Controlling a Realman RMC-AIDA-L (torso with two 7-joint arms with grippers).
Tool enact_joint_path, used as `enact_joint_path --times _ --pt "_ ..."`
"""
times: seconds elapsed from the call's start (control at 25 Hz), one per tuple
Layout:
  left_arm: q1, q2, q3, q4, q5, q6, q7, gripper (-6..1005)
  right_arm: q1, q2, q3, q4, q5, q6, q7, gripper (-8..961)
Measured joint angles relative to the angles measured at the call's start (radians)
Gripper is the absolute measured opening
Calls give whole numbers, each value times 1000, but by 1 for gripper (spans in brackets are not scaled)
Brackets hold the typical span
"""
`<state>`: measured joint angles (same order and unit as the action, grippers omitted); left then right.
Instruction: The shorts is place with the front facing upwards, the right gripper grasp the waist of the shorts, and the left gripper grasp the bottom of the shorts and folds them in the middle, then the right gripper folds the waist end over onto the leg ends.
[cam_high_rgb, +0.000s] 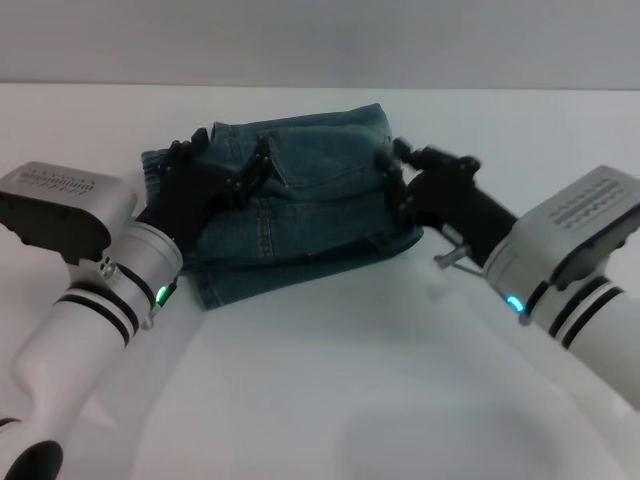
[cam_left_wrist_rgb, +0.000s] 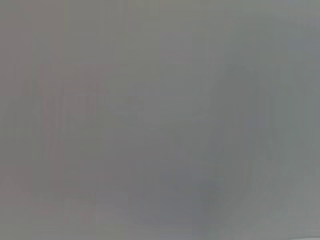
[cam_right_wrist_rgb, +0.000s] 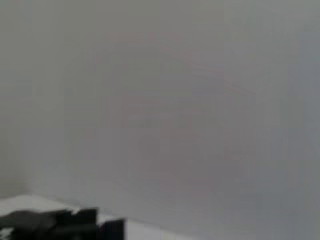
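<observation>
the shorts (cam_high_rgb: 300, 200) are seen lying on the white tabletop (cam_high_rgb: 330, 400) as a compact, layered bundle of denim, with several thicknesses stacked along the edge nearest the robot, so the folding is judged to be done or very nearly done. the left hand (cam_high_rgb: 225, 175) is found over the bundle's left end, its black prongs spread above the cloth; nothing appears to be pinched between them, so it is read as released, though contact with the fabric beneath cannot be ruled out. the right hand (cam_high_rgb: 395, 175) is placed at the bundle's right edge, its prongs touching or just beside the denim; whether cloth is gripped there cannot be told. the waist and the leg ends cannot be picked out separately in the folded stack. if the last fold of waist over leg ends is complete, as the tidy shape suggests, only letting go and drawing both arms away is left. nothing of the shorts is shown in the left wrist view, and in the right wrist view only a dark blurred part of the gripper is shown.
</observation>
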<state>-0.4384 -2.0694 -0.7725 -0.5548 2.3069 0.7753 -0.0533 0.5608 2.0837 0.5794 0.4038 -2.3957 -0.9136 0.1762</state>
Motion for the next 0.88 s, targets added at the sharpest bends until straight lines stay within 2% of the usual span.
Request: enact_joint_path --times 0.2,0.52,0.72,0.88 --pt "38 1 0 -24 1 0 0 810 -1 1 -50 16 0 44 5 201" --pt "121 8 50 -98 10 -27 2 810 -11 -2 -31 3 24 50 21 -2" --pt "153 8 62 -123 15 -43 2 809 -4 -3 -25 -22 25 48 24 10" --pt "159 8 63 -126 17 -46 -1 809 22 -8 24 -65 22 38 20 20"
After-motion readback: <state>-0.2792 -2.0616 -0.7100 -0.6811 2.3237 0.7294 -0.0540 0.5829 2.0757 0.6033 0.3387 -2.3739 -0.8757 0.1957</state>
